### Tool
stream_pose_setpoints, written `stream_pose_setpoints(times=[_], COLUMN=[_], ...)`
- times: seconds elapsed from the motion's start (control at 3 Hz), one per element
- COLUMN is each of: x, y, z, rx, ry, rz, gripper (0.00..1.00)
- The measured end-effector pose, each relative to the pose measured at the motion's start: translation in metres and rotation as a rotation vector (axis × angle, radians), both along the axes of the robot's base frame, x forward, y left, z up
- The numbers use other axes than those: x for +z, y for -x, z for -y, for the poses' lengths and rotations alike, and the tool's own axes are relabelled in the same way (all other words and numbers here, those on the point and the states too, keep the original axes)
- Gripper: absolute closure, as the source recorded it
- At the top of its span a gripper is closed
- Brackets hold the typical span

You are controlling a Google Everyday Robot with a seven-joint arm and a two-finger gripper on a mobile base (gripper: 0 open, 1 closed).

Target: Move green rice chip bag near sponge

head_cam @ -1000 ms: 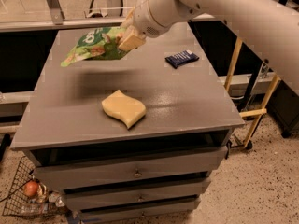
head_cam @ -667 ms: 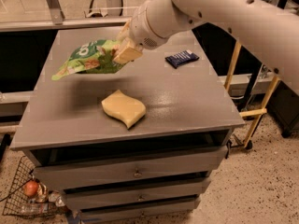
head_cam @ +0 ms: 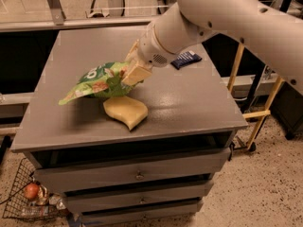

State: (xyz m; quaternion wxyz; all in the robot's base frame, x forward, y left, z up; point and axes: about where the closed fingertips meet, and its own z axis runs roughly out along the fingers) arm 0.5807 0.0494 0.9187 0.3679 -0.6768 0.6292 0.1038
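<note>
The green rice chip bag (head_cam: pixel 94 83) is light green with a dark patch and pictured chips. It hangs tilted just above the grey cabinet top (head_cam: pixel 189 103), its low edge over the far left part of the sponge. The pale yellow wavy sponge (head_cam: pixel 126 111) lies near the front middle of the top. My gripper (head_cam: pixel 132 73) comes in from the upper right on a white arm and is shut on the bag's right end.
A small dark navy packet (head_cam: pixel 186 59) lies at the back right of the top. The cabinet has drawers (head_cam: pixel 137 174) below. A wire basket (head_cam: pixel 28 195) with an apple sits on the floor at the lower left. Yellow-legged furniture (head_cam: pixel 258 112) stands to the right.
My gripper has carried the bag down and toward the front, from above the back left of the top to just over the sponge. The sponge and the packet have not moved.
</note>
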Motion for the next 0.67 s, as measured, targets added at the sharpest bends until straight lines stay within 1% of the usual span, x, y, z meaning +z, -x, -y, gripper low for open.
stream_pose_setpoints(times=[0.33, 0.67], x=[-0.0004, 0.0003], y=[0.0019, 0.0030], z=[-0.0006, -0.0018], rx=[0.002, 0.005], ry=[0.003, 0.004], rz=[-0.002, -0.001], gripper=[0.84, 0.61])
